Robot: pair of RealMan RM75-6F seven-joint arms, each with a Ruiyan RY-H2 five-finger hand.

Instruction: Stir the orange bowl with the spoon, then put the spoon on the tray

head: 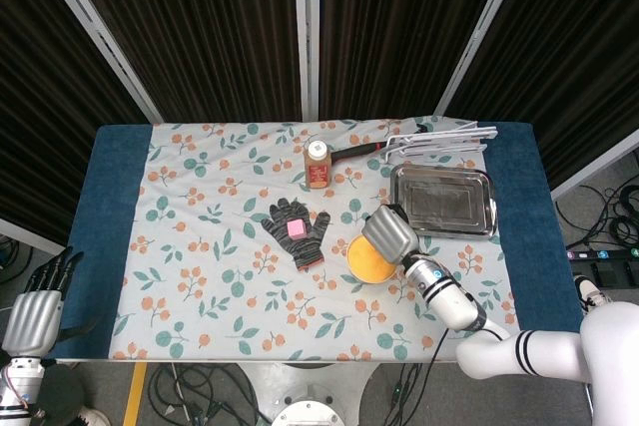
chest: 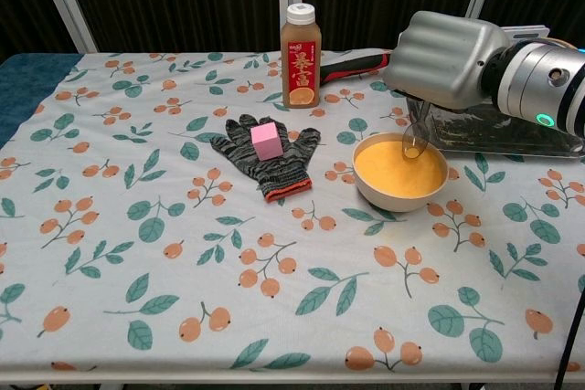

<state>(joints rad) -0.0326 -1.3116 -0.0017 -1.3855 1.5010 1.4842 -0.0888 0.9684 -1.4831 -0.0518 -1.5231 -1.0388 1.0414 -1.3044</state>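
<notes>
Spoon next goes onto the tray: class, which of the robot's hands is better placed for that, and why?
The right hand. It already holds the spoon over the orange bowl, and the tray lies just beyond, on its side. The left hand hangs off the table's near left corner, holding nothing.

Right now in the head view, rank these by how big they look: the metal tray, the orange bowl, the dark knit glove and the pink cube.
1. Rectangular metal tray, largest.
2. Dark knit glove and round orange bowl: too close to rank, and the right hand covers part of the bowl.
3. Pink cube, resting on the glove, smallest.
</notes>
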